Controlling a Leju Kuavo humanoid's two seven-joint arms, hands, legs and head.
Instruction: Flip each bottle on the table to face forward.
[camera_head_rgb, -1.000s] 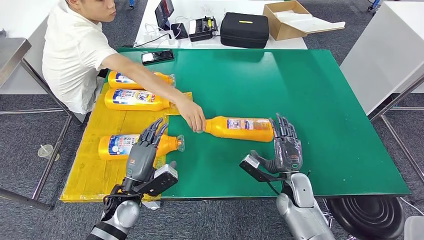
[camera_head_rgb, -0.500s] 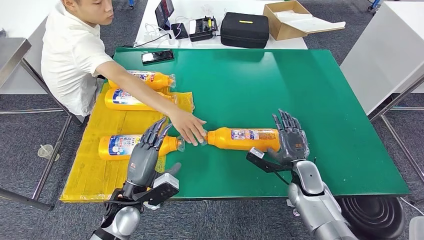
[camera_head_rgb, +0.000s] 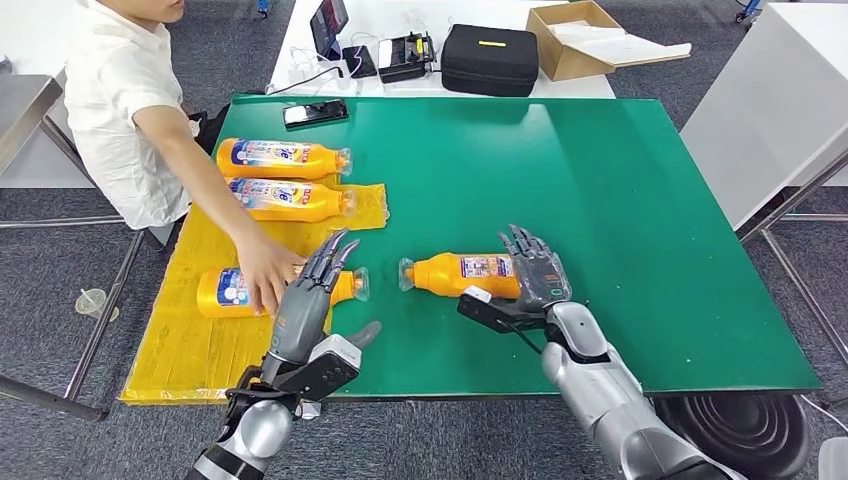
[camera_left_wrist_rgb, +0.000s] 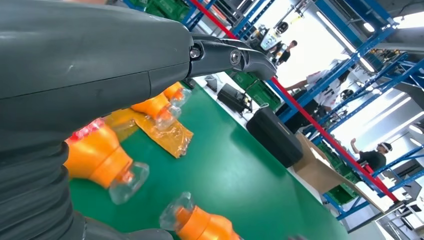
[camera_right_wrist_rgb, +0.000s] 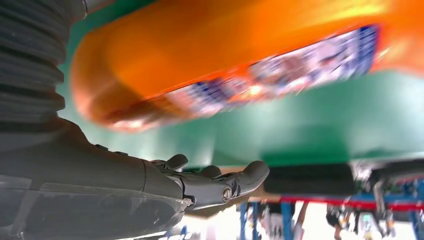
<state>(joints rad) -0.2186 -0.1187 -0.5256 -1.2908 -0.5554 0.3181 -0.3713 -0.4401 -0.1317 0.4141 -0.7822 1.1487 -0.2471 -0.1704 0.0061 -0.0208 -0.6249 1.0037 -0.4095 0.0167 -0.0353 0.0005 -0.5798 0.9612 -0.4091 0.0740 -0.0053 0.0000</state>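
A big orange bottle (camera_right_wrist_rgb: 210, 65) with a blue and white label looks blurry and very close. The green surface (camera_right_wrist_rgb: 300, 130) lies just by it. The right hand (camera_right_wrist_rgb: 165, 185) reaches in beside the bottle, its dark fingers (camera_right_wrist_rgb: 235, 185) stretched out.

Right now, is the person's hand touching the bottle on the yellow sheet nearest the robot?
Touching. In the head view the person's hand lies flat over the middle of the bottle, covering part of its label, with no gap showing.
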